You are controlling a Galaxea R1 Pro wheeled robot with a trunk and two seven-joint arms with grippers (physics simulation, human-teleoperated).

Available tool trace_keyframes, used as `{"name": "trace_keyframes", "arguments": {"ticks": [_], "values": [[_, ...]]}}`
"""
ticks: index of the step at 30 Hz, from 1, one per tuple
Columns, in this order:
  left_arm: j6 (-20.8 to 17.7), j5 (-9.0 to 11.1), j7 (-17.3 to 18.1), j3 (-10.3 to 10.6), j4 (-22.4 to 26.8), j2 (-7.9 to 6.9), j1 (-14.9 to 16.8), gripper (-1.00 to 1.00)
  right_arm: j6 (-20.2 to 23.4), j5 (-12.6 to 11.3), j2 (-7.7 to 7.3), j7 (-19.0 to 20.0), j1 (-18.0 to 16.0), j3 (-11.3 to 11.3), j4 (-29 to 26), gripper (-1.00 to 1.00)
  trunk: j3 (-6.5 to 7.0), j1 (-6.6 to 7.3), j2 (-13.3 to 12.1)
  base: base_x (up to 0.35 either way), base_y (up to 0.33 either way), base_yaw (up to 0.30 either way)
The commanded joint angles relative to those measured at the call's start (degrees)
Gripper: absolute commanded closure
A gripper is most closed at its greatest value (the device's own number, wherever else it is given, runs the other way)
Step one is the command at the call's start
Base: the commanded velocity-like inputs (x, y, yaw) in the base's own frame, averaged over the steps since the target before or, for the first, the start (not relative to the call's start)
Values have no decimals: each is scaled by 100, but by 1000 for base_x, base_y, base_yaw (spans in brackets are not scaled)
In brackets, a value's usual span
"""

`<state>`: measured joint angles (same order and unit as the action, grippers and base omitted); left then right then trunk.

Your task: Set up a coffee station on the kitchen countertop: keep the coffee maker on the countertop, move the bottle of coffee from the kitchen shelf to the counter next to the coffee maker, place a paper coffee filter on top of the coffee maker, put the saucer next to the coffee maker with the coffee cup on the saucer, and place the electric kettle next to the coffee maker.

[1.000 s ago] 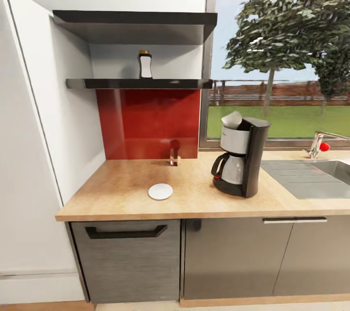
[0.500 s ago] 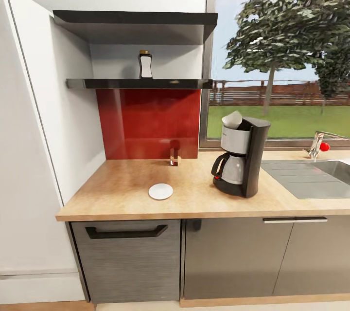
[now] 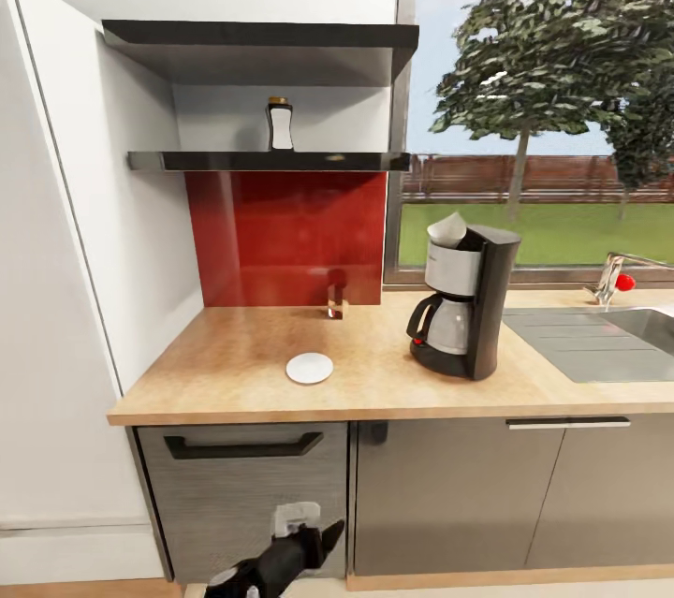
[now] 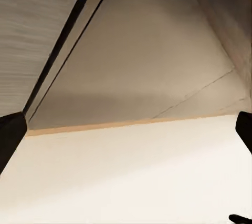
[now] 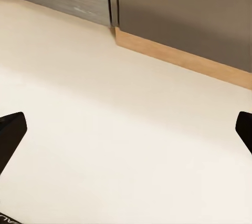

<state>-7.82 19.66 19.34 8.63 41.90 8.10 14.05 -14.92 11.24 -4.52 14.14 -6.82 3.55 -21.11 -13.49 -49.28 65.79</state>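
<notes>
In the head view the left gripper's (image 3: 314,537) fingers are too small and dark to tell whether they stand apart; the arm rises from the lower edge, in front of the grey cabinet (image 3: 245,500). Well above it, the bottle of coffee (image 3: 279,124) stands on the kitchen shelf (image 3: 267,161). On the countertop (image 3: 234,364) the saucer (image 3: 309,368) lies left of the coffee maker (image 3: 465,313), which carries the paper filter (image 3: 446,230).

In the left wrist view the fingers (image 4: 10,134) stand wide apart over the pale floor (image 4: 126,176).

In the right wrist view the fingers (image 5: 10,134) are likewise spread over floor, near the wooden plinth (image 5: 184,61).
</notes>
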Motion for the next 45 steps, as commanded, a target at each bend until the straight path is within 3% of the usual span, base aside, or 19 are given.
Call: {"name": "trace_keyframes", "arguments": {"ticks": [1,5,6,12,15,19,23,25,26,28,29,30,32,37,39,40,41,43,45], "values": [[-203,61,-132,156,254,34,2,-100,-19,19,-5,-8,-4,22,1,-100,-8,0,5,0,0,0],[-772,83,-468,799,1195,113,2,-100,-19,19,-6,-8,-4,20,1,-100,-8,0,5,0,0,0],[-1074,105,-556,1014,1674,139,2,-100,-19,19,-5,-8,-4,19,1,-100,-8,0,5,0,0,0],[-2082,290,-703,1335,3102,190,2,-100,-19,19,-5,-8,-4,16,2,-100,-8,0,5,0,0,0],[-2713,370,-989,1604,4118,190,2,-100,-19,19,-11,-13,-4,15,2,-100,-8,0,5,0,0,0],[-2945,411,-1209,1828,4626,190,30,-100,-19,19,-13,-90,-4,14,2,-100,-8,0,5,0,0,0],[-3021,451,-1284,1904,4803,190,341,-100,-19,19,-10,-246,-4,19,2,-100,-8,0,5,0,0,0],[-3044,647,-1305,1922,4845,190,784,-100,-19,19,-7,-306,-4,21,2,-100,-8,0,5,0,0,0],[-3119,926,-1322,1933,4865,190,1548,-100,-19,19,-6,-343,-4,22,2,-100,-8,0,5,0,0,0],[-3409,1164,-1335,1934,4857,190,2414,-100,-19,19,-5,-358,-4,24,3,-100,-8,0,5,0,0,0],[-3609,1429,-1341,1840,4817,190,3306,-100,-19,19,-5,-364,-4,29,7,-100,-8,0,5,0,0,0],[-3703,1519,-1345,1700,4756,190,3750,-100,-19,20,-5,-366,-4,30,8,-100,-8,0,5,0,0,0],[-3950,1598,-1350,1376,4596,190,4364,-100,-19,22,-5,-367,-4,31,9,-100,-8,0,5,0,0,0],[-4403,1654,-1352,596,4265,190,5301,-100,-19,26,-5,-368,-4,31,13,-100,-8,0,5,0,0,0],[-4589,1666,-1353,84,3873,190,5998,-100,-19,27,-5,-368,-4,32,17,-100,-8,0,5,0,0,0],[-4615,1666,-1355,-5,3758,190,6157,-100,-19,27,-5,-368,-4,32,17,-100,-8,0,5,0,0,0],[-4653,1662,-1440,-159,3498,190,6490,-100,-19,27,-5,-368,-4,32,18,-100,-8,0,5,0,0,0],[-4677,1659,-1685,-273,3269,190,6785,-100,-19,27,-5,-368,-4,33,18,-100,-8,0,5,0,0,0],[-4701,1657,-2397,-372,3066,190,7125,-100,-19,27,-5,-368,-4,33,19,-100,-8,0,5,0,0,0]]}}
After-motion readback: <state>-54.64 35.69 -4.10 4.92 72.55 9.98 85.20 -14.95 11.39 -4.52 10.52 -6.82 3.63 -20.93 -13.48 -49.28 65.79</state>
